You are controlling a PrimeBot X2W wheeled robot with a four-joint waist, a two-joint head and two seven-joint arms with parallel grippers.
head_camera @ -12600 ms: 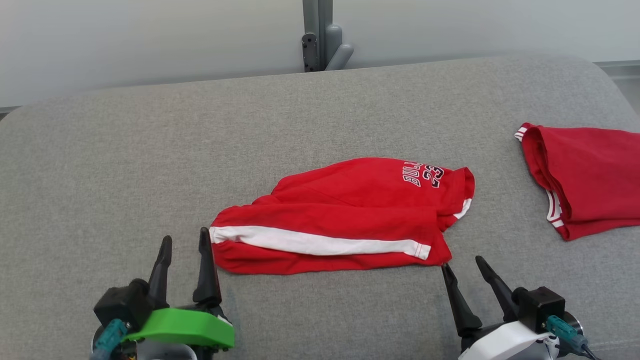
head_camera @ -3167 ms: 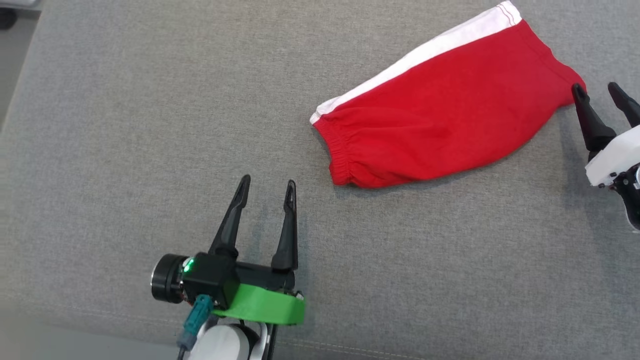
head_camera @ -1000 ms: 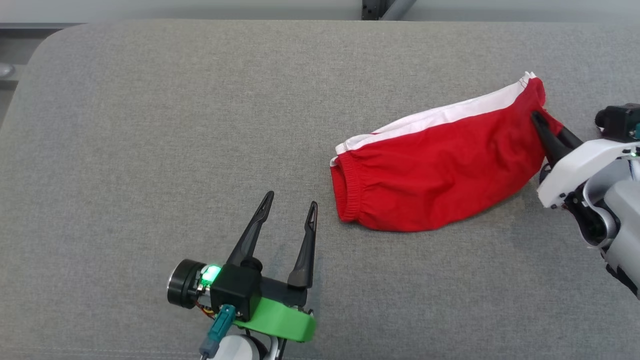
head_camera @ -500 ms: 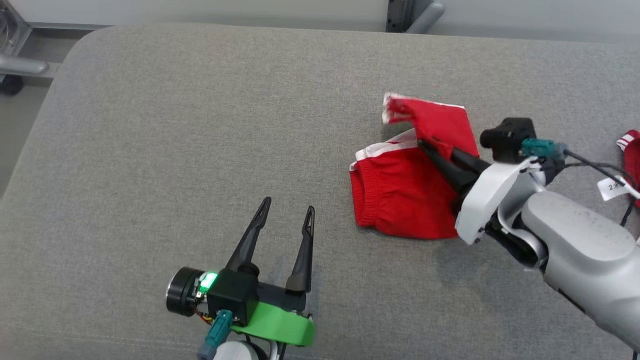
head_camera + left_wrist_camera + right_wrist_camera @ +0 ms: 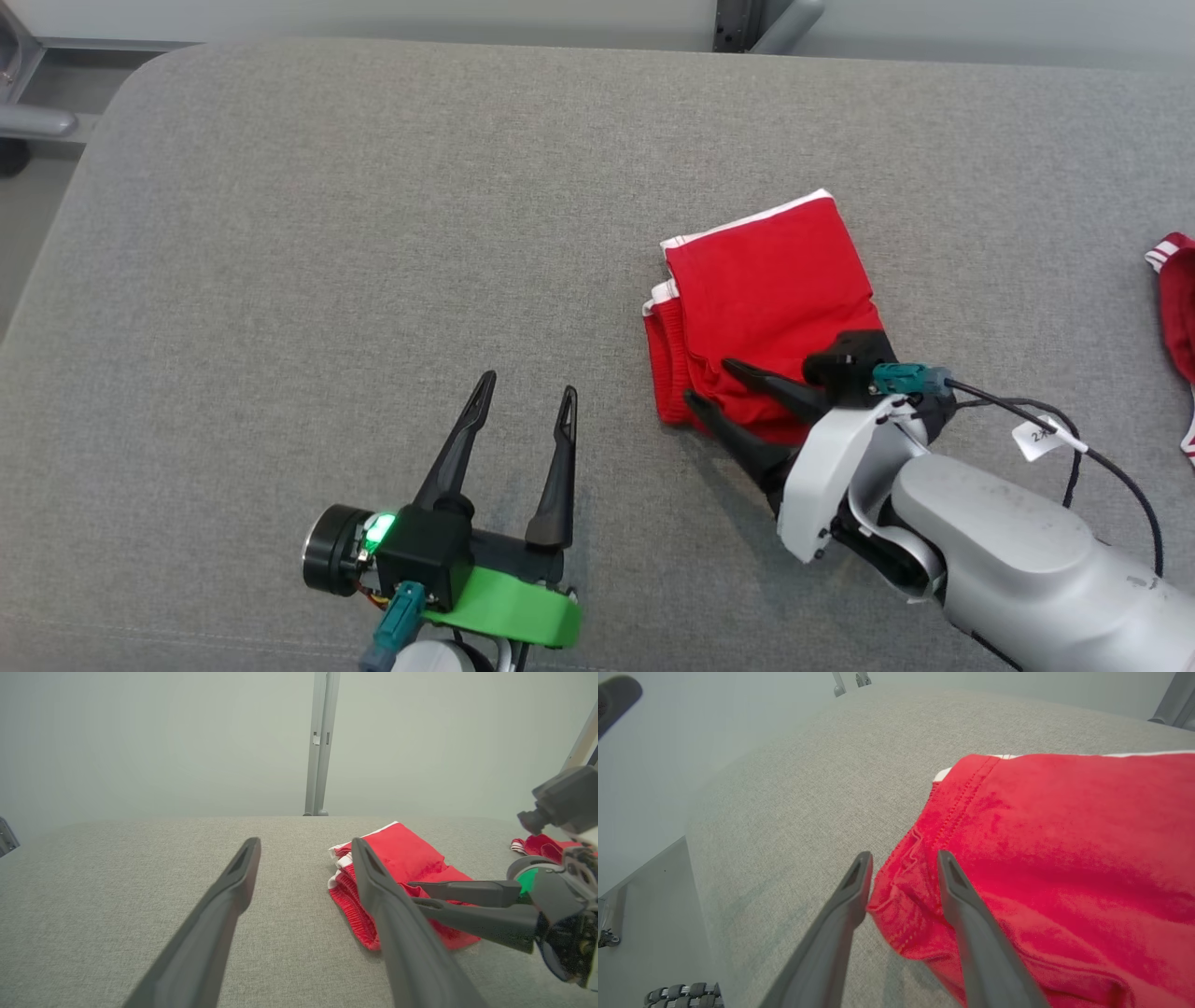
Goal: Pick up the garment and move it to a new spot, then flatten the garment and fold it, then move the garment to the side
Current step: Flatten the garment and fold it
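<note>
The red garment (image 5: 766, 299) with white trim lies folded in half on the grey cushion (image 5: 373, 233), right of centre. My right gripper (image 5: 709, 383) rests at its near left corner with the jaws apart. In the right wrist view the garment (image 5: 1064, 835) has a hemmed corner lying loose between the parted fingers of the right gripper (image 5: 904, 856). My left gripper (image 5: 527, 385) stands open above bare cushion to the garment's left, holding nothing. The left wrist view shows the left gripper (image 5: 304, 845), the garment (image 5: 406, 858) and the right gripper (image 5: 413, 893) beside it.
A second red garment (image 5: 1178, 299) lies at the cushion's right edge. A grey post (image 5: 747, 23) stands behind the cushion. The cushion's rounded left edge drops to the floor (image 5: 28, 215). A white tag (image 5: 1038, 437) hangs on the right arm's cable.
My right gripper carried the garment's right end up and over to the left, folding it in half, then came down at the near left corner and parted its jaws. The left arm stayed put.
</note>
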